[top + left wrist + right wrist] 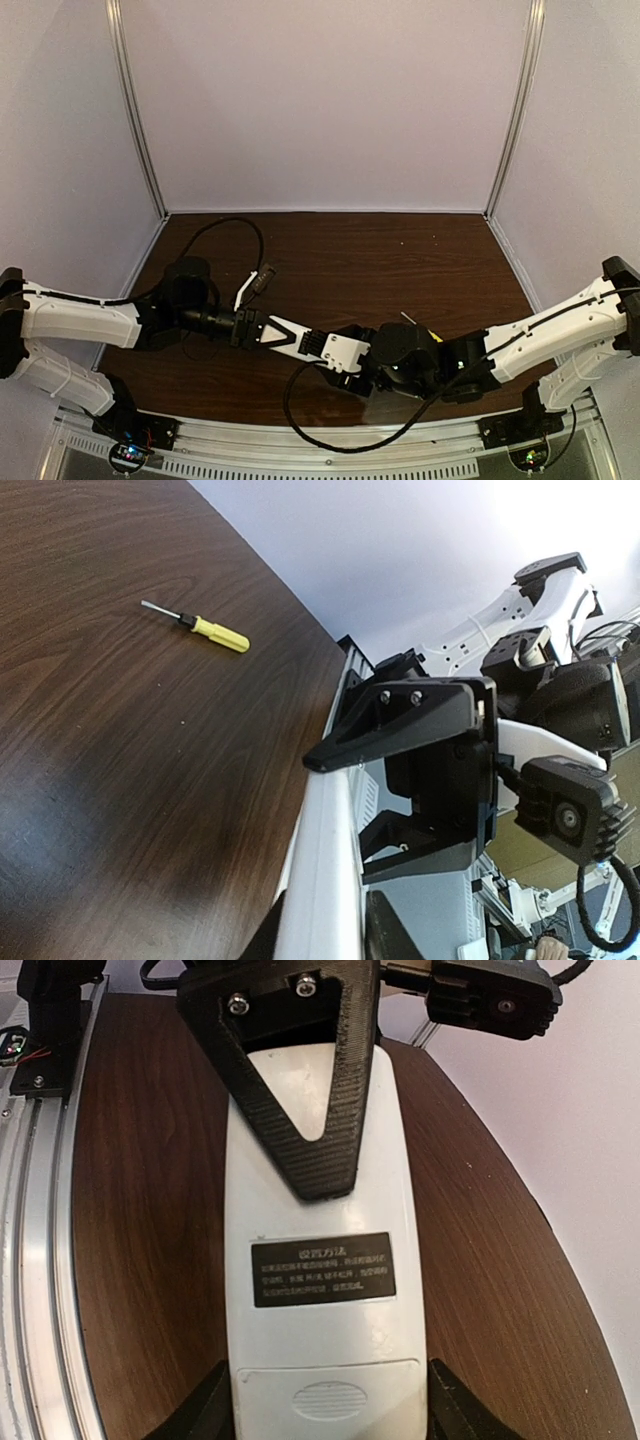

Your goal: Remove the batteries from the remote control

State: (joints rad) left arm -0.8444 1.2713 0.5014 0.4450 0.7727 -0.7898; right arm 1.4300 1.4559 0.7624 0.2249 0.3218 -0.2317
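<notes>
one remote control (300, 1215), cover (325, 1390) closed, between left hand (325, 935) and right hand (322, 1425).

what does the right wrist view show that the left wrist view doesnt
Only the right wrist view: the back of the remote control, with its black printed label and ridged cover panel.
Only the left wrist view: a yellow-handled screwdriver lying on the table, and the right arm behind.
Both: the remote control, edge-on in the left wrist view, the dark wooden table, and the left claw and right claw at the remote.
</notes>
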